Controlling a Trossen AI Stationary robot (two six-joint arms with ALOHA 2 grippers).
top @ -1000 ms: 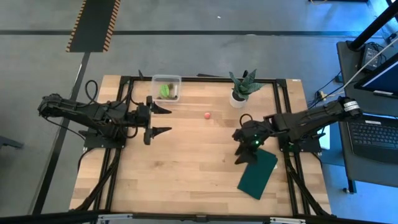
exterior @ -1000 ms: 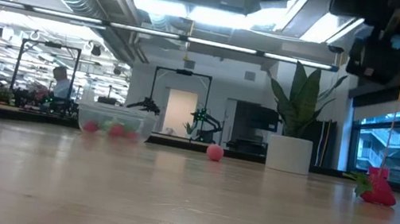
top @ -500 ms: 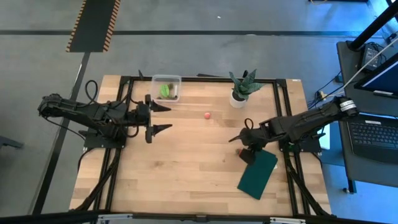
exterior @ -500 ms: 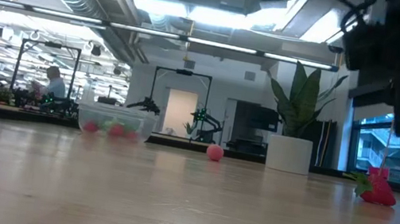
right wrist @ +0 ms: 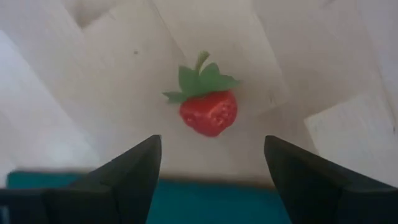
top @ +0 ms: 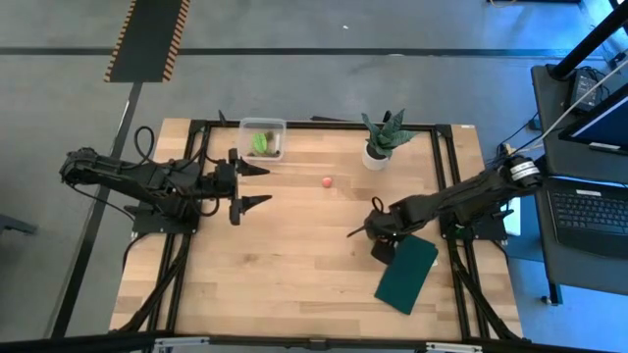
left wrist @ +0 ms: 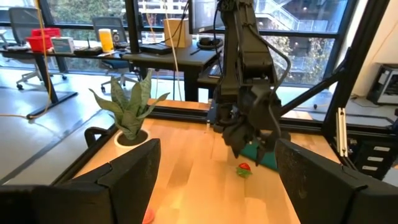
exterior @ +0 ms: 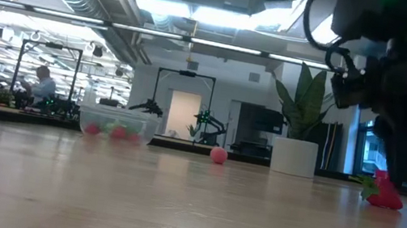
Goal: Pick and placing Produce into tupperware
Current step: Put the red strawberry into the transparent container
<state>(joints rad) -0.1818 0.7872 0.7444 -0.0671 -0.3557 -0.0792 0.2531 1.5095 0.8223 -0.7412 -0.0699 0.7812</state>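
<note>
Above strawberry [right wrist: 208, 112] beside dark green mat's [top: 407, 275] edge: right claw [right wrist: 211, 163] spread, not touching; left claw [top: 257, 186] spread near tupperware [top: 263, 138].

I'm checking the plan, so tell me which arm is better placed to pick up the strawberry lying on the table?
Right. The right gripper hangs open directly over the strawberry, beside the dark green mat. The left gripper waits open near the tupperware, across the table.

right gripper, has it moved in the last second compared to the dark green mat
Yes. The right gripper has lowered beside the dark green mat, and now hangs open over a strawberry.
</note>
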